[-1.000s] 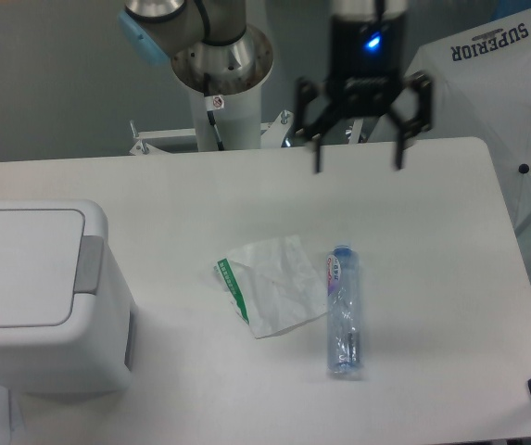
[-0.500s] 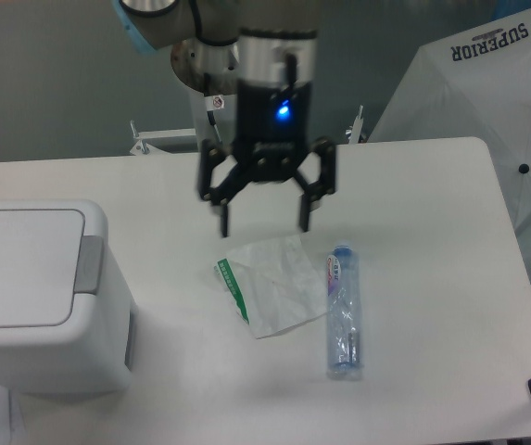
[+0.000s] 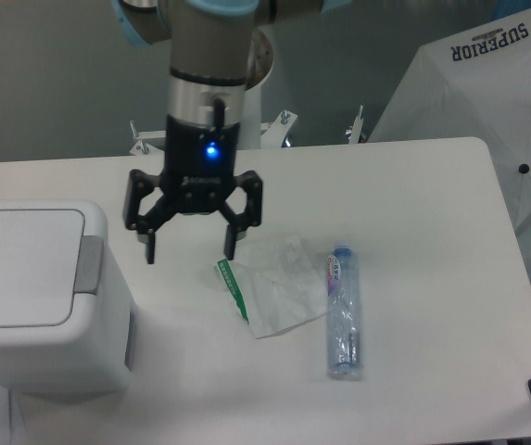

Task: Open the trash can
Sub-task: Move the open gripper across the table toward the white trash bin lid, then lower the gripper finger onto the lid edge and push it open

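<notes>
the trash can [image 3: 38, 297] stands at the left edge of the white table [image 3: 432, 185], near the front left corner. it is a big white plastic box with rounded corners. its flat lid is closed, and the grey button strip [image 3: 88, 265] runs along the right side of the lid.

the gripper [image 3: 191, 250] hangs above the table, a little to the right of the trash can and nearer to the back edge, and it does not touch anything. its two black fingers [image 3: 231, 243] point down and are spread wide apart, with nothing between them. a blue light is on at the gripper body.

just to the right of the gripper a crumpled white wrapper [image 3: 274, 292] with a green stripe lies about in the middle of the table. a clear plastic bottle [image 3: 343, 313] lies on its side just beside the wrapper, toward the right edge, with its blue cap pointing to the back edge.

behind the back right corner there is a white cloth [image 3: 501, 93] with the word "superior".
</notes>
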Controlling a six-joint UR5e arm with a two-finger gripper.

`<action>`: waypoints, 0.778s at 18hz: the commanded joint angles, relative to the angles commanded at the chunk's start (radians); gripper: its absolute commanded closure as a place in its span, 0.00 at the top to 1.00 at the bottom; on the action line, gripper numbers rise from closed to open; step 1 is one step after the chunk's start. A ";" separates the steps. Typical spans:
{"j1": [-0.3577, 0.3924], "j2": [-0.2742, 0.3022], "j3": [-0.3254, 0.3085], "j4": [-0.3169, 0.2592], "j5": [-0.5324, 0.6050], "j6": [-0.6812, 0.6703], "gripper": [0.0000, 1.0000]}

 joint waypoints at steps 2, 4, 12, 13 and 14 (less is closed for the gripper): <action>-0.009 0.003 -0.011 0.008 0.000 0.000 1.00; -0.014 0.002 -0.011 0.009 0.000 0.000 1.00; -0.029 0.000 -0.012 0.009 0.000 0.002 1.00; -0.035 0.000 -0.012 0.009 0.000 0.002 1.00; -0.035 -0.002 -0.012 0.009 0.000 0.002 1.00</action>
